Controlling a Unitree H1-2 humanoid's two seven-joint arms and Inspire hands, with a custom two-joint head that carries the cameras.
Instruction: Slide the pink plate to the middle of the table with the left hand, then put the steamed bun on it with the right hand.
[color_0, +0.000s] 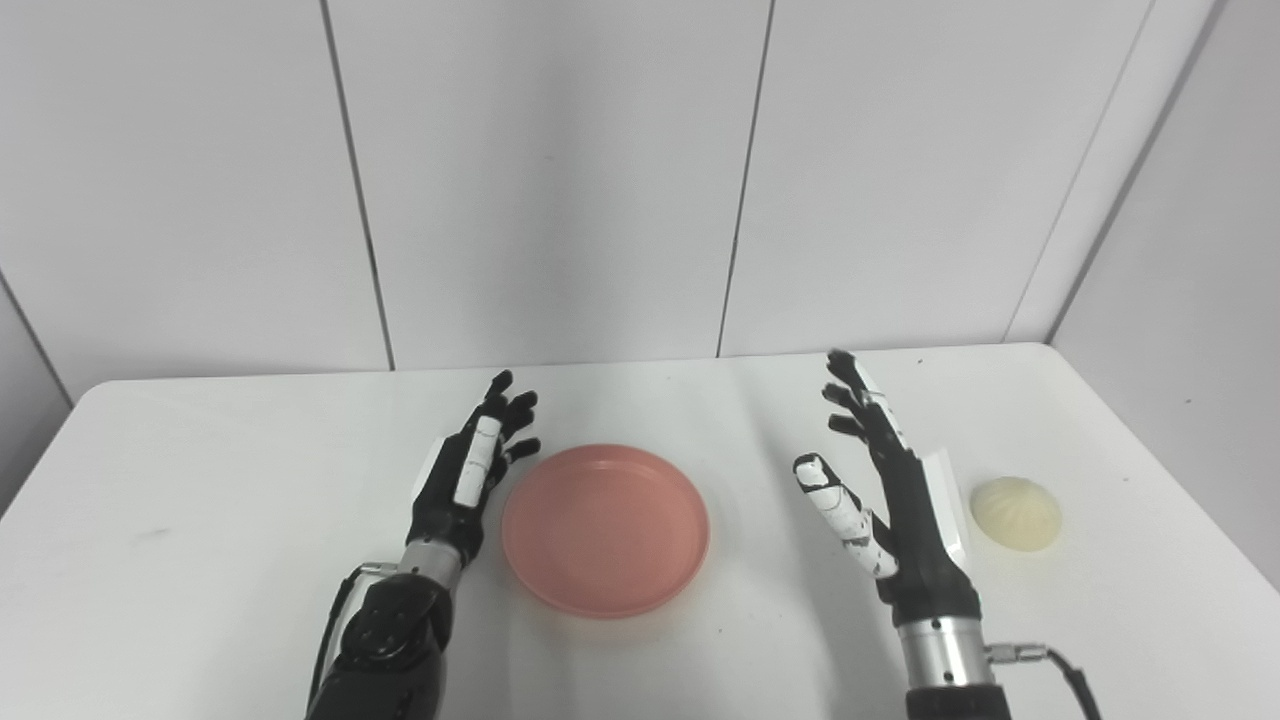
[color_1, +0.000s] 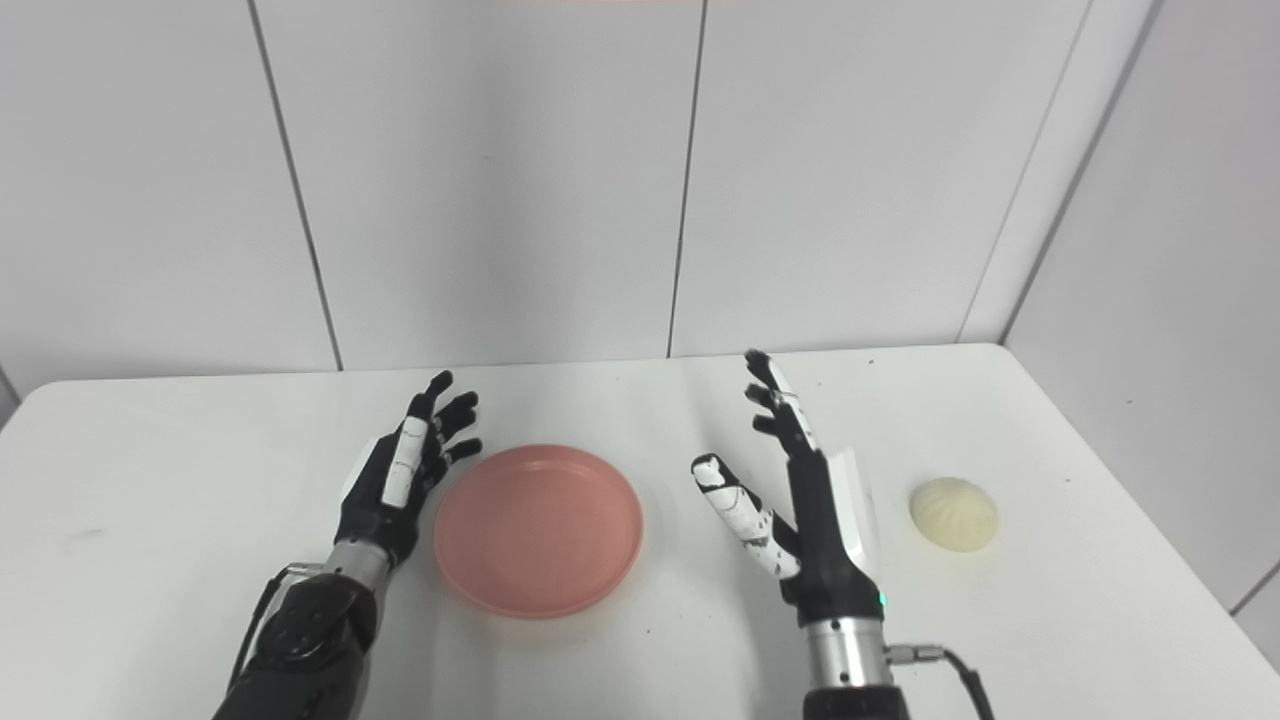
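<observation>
Both hands spread, empty | left hand (color_0: 470, 470) beside pink plate (color_0: 605, 528) | right hand (color_0: 890, 500) near steamed bun (color_0: 1015, 512)

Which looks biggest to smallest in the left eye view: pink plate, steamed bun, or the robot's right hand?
1. Pink plate and right hand: similar, and the raised hand may be nearer the camera, so unranked.
2. Steamed bun: clearly smallest.

Empty pink plate (color_0: 606, 530) lies mid-table; pale steamed bun (color_0: 1015, 512) sits right.
</observation>
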